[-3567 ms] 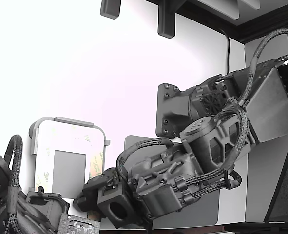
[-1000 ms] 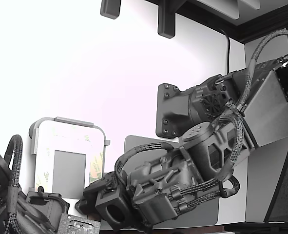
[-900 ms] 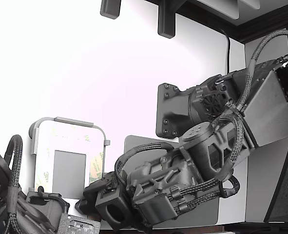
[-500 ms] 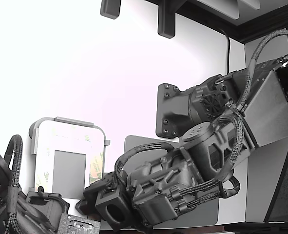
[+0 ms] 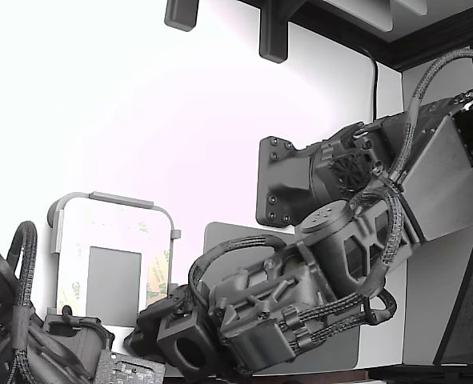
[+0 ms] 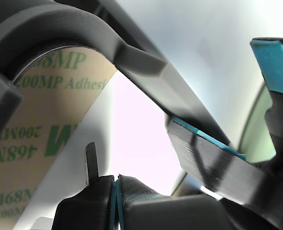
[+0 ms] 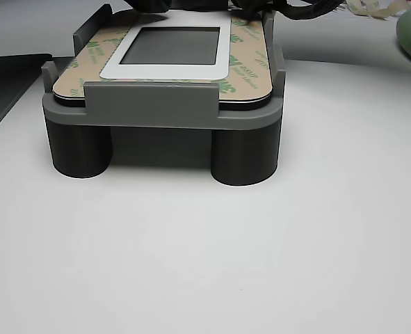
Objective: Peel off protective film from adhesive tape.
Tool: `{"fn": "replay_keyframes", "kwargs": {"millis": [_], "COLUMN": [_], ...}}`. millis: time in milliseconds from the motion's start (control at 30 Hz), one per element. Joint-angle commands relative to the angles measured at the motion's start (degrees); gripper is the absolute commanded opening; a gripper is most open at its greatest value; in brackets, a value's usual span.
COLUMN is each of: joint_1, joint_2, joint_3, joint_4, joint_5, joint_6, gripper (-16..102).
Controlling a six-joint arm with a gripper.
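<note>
A bright white tabletop point(image 7: 205, 264) is carrying a grey plastic fixture on round dark legs point(image 7: 162, 111). Lying in it is a white panel with a grey square window point(image 7: 170, 50), edged by the pale-yellow protective film with green print point(image 7: 248, 66). In the wrist view the film point(image 6: 40, 120) is showing "200MP Adhesi", "468" and part of a large "M". The dark cabled arm is reaching down low across the exterior view, its black gripper with blue-padded fingers point(image 6: 218, 124) sitting just beside the film, jaws closed together.
</note>
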Motion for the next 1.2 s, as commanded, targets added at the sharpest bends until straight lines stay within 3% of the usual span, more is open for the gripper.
{"fn": "replay_keyframes", "kwargs": {"millis": [0, 1167], "joint_1": [-0.44, -0.53], "joint_2": [0.62, 0.88], "joint_3": [-2.11, -0.79], "joint_4": [-0.44, -0.18], "joint_5": [-0.09, -0.35], "joint_6": [-0.79, 0.18], "gripper": [-11, -11]}}
